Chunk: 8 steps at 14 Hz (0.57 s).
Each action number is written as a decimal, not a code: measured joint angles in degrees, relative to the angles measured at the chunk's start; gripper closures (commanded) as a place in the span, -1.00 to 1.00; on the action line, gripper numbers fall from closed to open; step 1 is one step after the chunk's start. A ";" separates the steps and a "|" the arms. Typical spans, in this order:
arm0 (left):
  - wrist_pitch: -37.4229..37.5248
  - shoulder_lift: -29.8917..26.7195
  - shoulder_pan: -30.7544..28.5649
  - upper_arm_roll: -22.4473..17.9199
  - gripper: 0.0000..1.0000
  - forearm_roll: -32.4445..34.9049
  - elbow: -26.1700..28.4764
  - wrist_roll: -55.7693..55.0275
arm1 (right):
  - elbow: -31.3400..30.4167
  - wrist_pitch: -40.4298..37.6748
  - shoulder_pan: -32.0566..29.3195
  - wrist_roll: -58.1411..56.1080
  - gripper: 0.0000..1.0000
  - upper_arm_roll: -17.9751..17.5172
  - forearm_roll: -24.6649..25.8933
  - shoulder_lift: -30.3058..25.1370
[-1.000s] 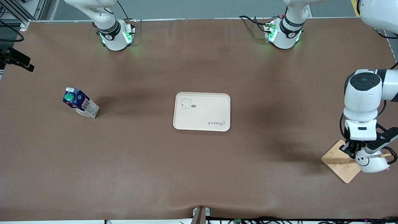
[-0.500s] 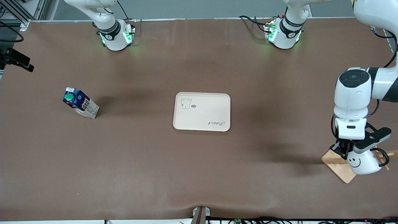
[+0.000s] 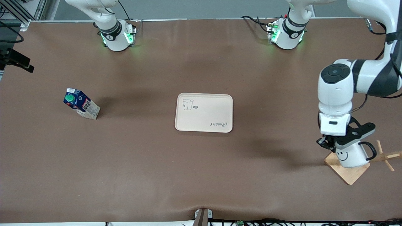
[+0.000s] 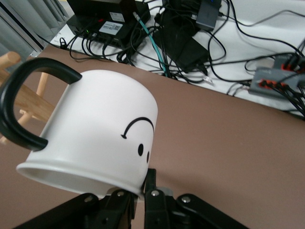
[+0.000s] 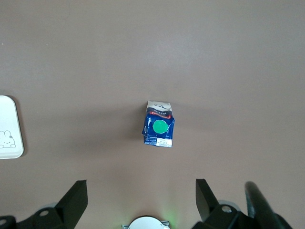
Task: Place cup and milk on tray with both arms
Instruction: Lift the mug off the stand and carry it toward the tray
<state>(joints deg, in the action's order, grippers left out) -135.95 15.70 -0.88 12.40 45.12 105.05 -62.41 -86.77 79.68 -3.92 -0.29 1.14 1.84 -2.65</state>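
The white smiley cup hangs mouth up over the square wooden stand base at the left arm's end of the table. My left gripper is shut on its rim; in the left wrist view the fingers pinch the wall of the cup, black handle to one side. The blue milk with the green cap stands at the right arm's end. My right gripper is open and empty high over the milk. The beige tray lies mid-table; its corner shows in the right wrist view.
A wooden mug stand with a square base and pegs sits next to the held cup; its pegs also show in the left wrist view. Cables and boxes lie off the table edge.
My left gripper has carried the cup off the stand's peg and toward the table's middle. The milk, tray and right arm have not moved.
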 measured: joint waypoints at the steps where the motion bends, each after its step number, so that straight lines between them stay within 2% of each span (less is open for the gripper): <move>1: 2.39 -0.15 0.05 1.90 1.00 -2.04 -0.72 -0.11 | 0.00 0.00 -0.01 0.00 -1.00 0.02 0.00 0.00; 5: 11.15 -0.26 0.42 8.86 1.00 -12.35 -4.93 -0.12 | 0.00 0.00 0.00 0.00 -1.00 0.02 0.00 0.08; 8: 14.68 0.25 0.75 13.67 1.00 -20.64 -5.50 -0.12 | 0.00 0.00 -0.01 0.00 -1.00 0.02 0.00 0.28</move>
<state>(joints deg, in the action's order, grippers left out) -121.26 15.95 -0.13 26.07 24.47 99.54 -62.53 -86.77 79.68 -3.93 -0.29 1.16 1.84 -2.37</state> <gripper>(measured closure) 0.907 0.000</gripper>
